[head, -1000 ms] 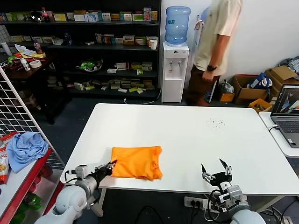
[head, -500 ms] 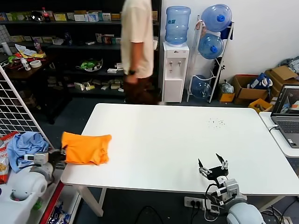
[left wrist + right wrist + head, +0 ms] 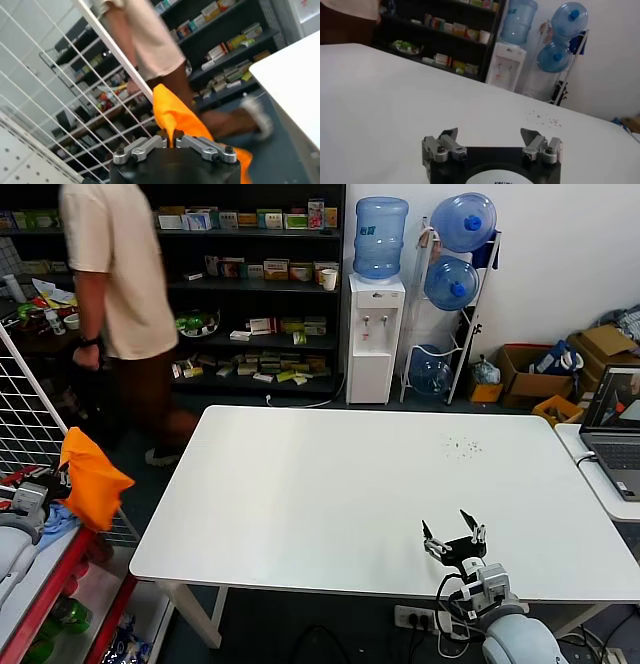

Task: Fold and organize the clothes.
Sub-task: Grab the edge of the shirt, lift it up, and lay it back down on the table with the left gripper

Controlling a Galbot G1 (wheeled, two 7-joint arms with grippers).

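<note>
Our left pincer [image 3: 55,481] clamped on the orange T-shirt [image 3: 92,480], hanging beside the wire rack [image 3: 30,424], our right pincer [image 3: 454,537] spread wide above the bench [image 3: 330,484]

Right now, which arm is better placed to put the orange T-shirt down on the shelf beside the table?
The left. Its gripper is shut on the orange T-shirt beside the red shelf, off the table. The right gripper is open over the table's near edge.

White table [image 3: 330,484], water dispenser [image 3: 374,334], laptop [image 3: 615,429], walking person [image 3: 125,294], stocked shelves [image 3: 260,279].
</note>
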